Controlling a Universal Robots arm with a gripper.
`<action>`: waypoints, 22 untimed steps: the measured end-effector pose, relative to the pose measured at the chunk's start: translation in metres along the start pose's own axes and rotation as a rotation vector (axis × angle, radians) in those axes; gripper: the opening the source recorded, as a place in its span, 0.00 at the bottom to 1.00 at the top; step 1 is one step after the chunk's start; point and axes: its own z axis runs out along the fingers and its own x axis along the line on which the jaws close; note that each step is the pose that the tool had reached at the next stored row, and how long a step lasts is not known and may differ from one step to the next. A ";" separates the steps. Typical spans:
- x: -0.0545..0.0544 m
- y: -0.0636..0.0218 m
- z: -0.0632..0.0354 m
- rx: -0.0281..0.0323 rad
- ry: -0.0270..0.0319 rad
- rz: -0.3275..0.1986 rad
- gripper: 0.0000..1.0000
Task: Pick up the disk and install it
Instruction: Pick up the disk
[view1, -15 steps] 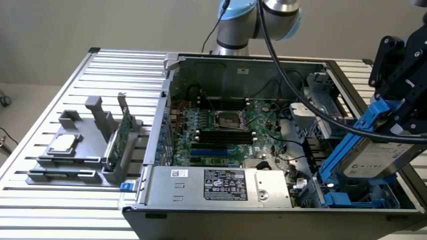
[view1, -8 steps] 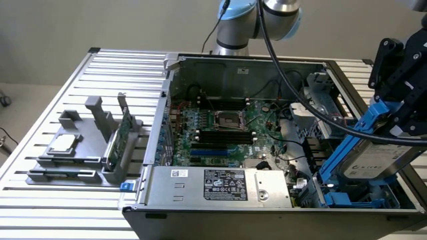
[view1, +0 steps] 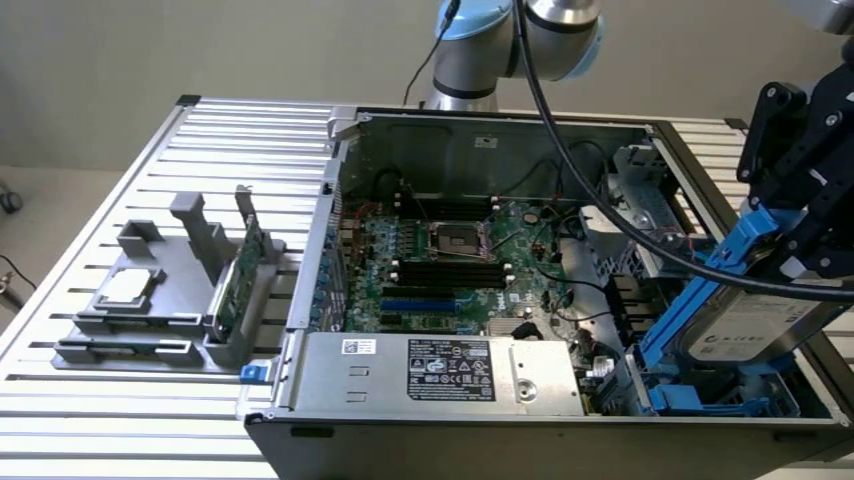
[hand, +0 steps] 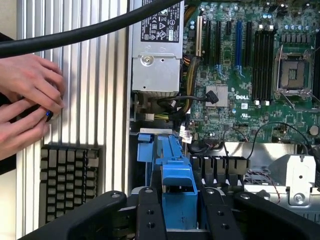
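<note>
The disk (view1: 750, 322), a silver-grey drive with a white label in a bright blue carrier frame, hangs tilted over the front corner of the open computer case (view1: 467, 120) at the exterior view's right. My black gripper (view1: 805, 245) is shut on its upper end. Its lower end reaches down towards a blue drive bay (view1: 678, 398) inside the case. In the wrist view the disk's blue carrier (hand: 178, 187) sits between my gripper's (hand: 180, 207) two black fingers (hand: 150, 217), pointing at the blue bay (hand: 150, 147) below.
The case holds a motherboard (view1: 447, 265) and a grey power supply (view1: 434, 372). A grey fixture (view1: 147, 300) on the exterior view's left carries a small silver chip and an upright green card (view1: 234, 285). A person's hands (hand: 25, 102) rest by a keyboard (hand: 65, 180). A black cable (hand: 85, 31) crosses overhead.
</note>
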 end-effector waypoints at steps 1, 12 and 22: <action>0.001 0.0000 0.0003 0.0001 0.0000 0.000 0.33; 0.003 -0.0002 0.0042 0.0005 0.0001 0.000 0.33; 0.003 -0.0004 0.0074 0.0007 -0.0064 0.001 0.33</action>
